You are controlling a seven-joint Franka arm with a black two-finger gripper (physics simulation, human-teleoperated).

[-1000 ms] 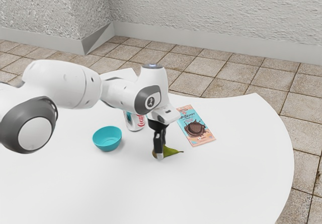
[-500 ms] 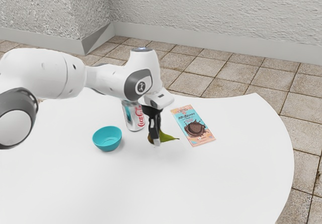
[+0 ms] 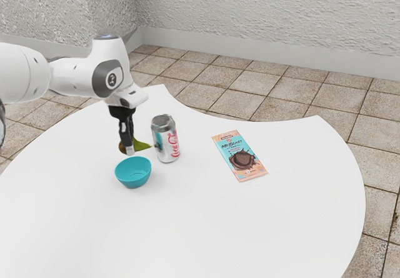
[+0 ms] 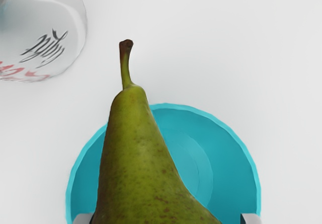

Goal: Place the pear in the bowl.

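Note:
My gripper (image 3: 129,149) is shut on the green pear (image 3: 141,146), holding it in the air just above the teal bowl (image 3: 133,173) in the exterior view. The pear's narrow stem end points toward the soda can. In the wrist view the pear (image 4: 141,168) lies across the view of the bowl (image 4: 229,168), whose inside shows behind it. My gripper (image 4: 166,219) has its two fingertips at either side of the pear's thick end. That thick end is partly hidden by a finger in the exterior view.
A silver soda can (image 3: 165,139) stands upright close beside the bowl and the held pear. A chocolate bar package (image 3: 240,156) lies flat farther to the exterior view's right on the white table (image 3: 250,228).
The gripper has lifted the pear off the table and carried it toward the exterior view's left, past the can to above the bowl. Bowl, can and package have stayed put.

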